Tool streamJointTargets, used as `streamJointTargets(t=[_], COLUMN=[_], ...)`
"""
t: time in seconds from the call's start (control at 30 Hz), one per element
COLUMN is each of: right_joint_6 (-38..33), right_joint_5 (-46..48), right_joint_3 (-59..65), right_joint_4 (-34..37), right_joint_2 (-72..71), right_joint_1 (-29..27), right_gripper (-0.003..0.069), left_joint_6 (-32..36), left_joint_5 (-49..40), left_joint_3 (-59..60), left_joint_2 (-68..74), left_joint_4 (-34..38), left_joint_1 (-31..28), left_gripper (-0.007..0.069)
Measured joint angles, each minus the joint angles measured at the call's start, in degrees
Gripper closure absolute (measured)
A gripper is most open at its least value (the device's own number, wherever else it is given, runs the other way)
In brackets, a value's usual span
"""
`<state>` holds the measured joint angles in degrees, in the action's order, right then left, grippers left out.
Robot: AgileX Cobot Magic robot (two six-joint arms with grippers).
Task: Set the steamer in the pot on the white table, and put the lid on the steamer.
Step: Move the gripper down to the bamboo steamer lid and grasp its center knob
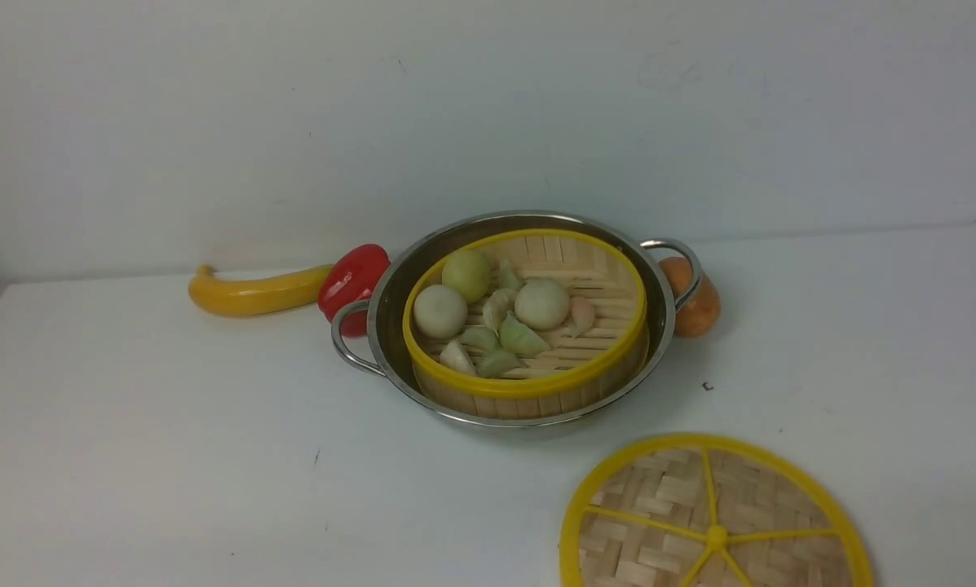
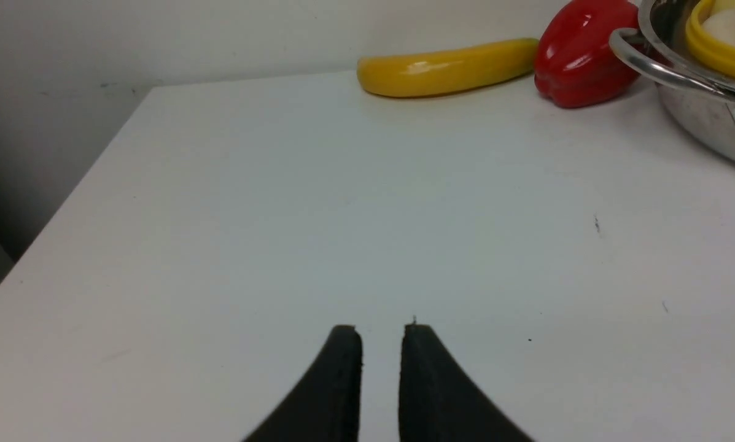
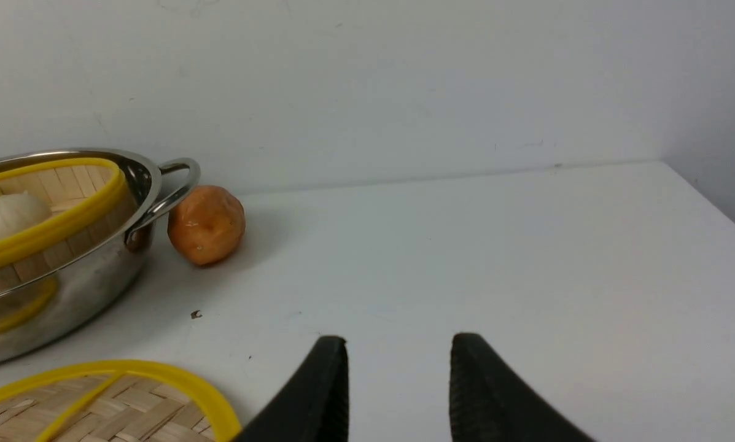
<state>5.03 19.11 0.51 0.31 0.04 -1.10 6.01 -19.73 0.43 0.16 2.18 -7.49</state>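
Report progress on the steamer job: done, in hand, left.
Done: the steamer sits inside the pot. In hand: nothing; the left gripper and right gripper are both empty above the white table, jaws apart. Left: the lid lies flat on the table, apart from the pot; it must cover the open steamer.

- back wall [image 1: 488, 106]: plain off-white, matte, faint scuffs, spanning the whole width of the front view.
- white table [image 1: 129, 456]: flat top, a few small dark specks, far edge set against the back wall.
- side wall [image 3: 720, 110]: greyer, meets the back wall at a corner.
- light: soft, even; shadows faint.
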Motion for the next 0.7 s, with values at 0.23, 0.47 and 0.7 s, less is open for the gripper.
streamJointTargets(t=[0.23, 0.47, 0.7], right_joint_6=[0.0, 0.0, 0.0], right_joint_5=[0.0, 0.0, 0.0], right_joint_3=[0.0, 0.0, 0.0], right_joint_4=[0.0, 0.0, 0.0], right_joint_2=[0.0, 0.0, 0.0], right_joint_1=[0.0, 0.0, 0.0], right_gripper=[0.041, 0.041, 0.041], left_joint_6=[0.6, 0.6, 0.8], left_joint_5=[0.0, 0.0, 0.0], left_joint_3=[0.0, 0.0, 0.0], left_joint_2=[0.0, 0.0, 0.0], left_joint_4=[0.0, 0.0, 0.0], left_joint_1=[0.0, 0.0, 0.0], left_gripper=[0.052, 0.0519, 0.0501])
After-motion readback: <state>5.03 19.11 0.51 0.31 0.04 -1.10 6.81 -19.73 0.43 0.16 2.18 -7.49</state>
